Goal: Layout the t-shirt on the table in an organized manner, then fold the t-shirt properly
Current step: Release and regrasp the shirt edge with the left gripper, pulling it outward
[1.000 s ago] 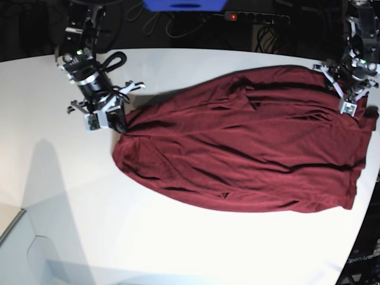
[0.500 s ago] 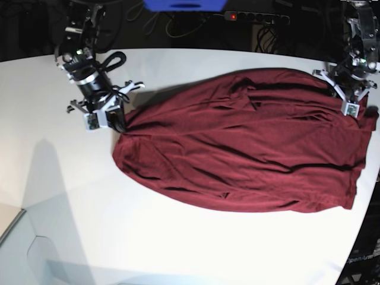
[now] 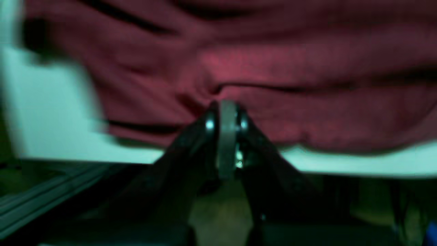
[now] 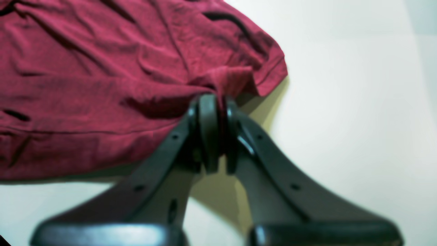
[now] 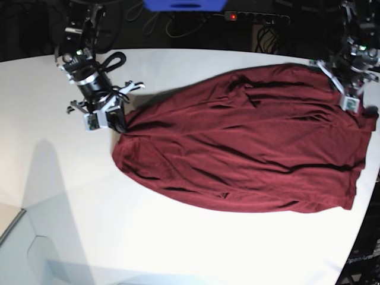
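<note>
The dark maroon t-shirt lies spread and wrinkled across the white table, running from the left-centre to the right edge. My right gripper is at the shirt's left end. In the right wrist view its tips are shut on a bunched fold of the t-shirt. My left gripper is at the shirt's far right corner. In the blurred left wrist view it is shut on the hem of the t-shirt, close to the table's edge.
The table's curved edge runs close under the shirt's right side. A power strip with a red light, a blue object and dark cables lie beyond the far edge. Bare tabletop surrounds the right gripper except on the shirt's side.
My left gripper has closed on the shirt's right edge and moved slightly toward the far side, drawing that corner with it. The right arm has stayed still.
</note>
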Available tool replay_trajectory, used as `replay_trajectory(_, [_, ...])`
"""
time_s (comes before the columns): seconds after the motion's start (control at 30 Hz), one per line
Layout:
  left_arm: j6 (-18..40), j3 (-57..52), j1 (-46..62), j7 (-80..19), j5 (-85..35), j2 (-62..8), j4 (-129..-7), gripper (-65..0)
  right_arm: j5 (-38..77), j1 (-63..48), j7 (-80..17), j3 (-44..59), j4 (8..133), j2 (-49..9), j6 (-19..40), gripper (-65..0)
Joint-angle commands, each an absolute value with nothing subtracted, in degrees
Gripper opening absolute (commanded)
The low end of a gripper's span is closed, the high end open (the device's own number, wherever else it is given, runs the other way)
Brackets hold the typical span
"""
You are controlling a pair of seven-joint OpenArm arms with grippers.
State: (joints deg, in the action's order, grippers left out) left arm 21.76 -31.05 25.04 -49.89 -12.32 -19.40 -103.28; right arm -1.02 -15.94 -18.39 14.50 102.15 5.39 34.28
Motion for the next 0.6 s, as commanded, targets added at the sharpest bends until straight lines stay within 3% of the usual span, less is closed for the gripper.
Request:
replay_trajectory(0.0, [23.34,-33.45,24.22,-50.15,-13.32,-20.09,-106.42,-65.0,0.22,-15.43,-16.84,14.55,103.16,5.23,34.33,-65.0])
replay_trajectory(0.27, [31.16,-41.89,16.75,-62.99,-13.76,-19.65,-111.87,-65.0,0.22,-15.25,-16.84,14.37,103.08,5.32,34.33,-65.0])
replay_trajectory(0.57, [30.81,-40.57,6.29,-64.04,-13.49,-20.26,-108.53,-65.0,0.22,-15.25,-16.84,14.37,103.08,5.32,34.33,-65.0])
